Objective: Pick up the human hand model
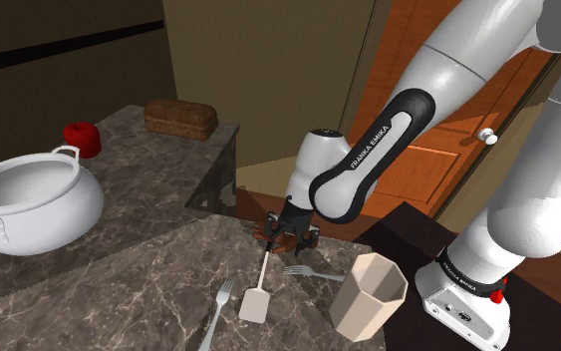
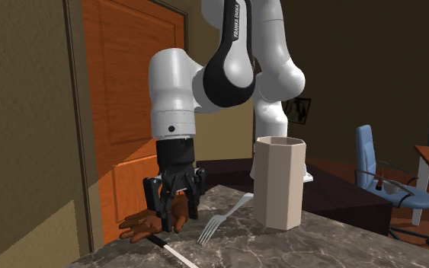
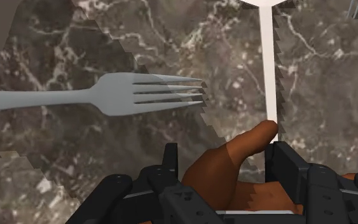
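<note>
The brown human hand model (image 2: 138, 225) lies on the marble tabletop (image 1: 139, 289) near its far edge, fingers spread toward the door. My black gripper (image 2: 176, 213) comes straight down on it, and the fingers clasp it from both sides. In the wrist view the brown hand model (image 3: 215, 172) spans the gap between the two black fingers, one digit poking out past the fingertips (image 3: 284, 159). In the shoulder view the gripper (image 1: 289, 237) sits low over the hand model (image 1: 265, 227), which still rests on the table.
A white spatula (image 1: 258, 294) lies just in front of the gripper, with a fork (image 1: 303, 270) beside it and another fork (image 1: 220, 304) nearer. A beige octagonal cup (image 1: 368, 292) stands close by. A large pot (image 1: 29, 204), a red object (image 1: 84, 138) and a brown loaf (image 1: 180, 118) stand farther off.
</note>
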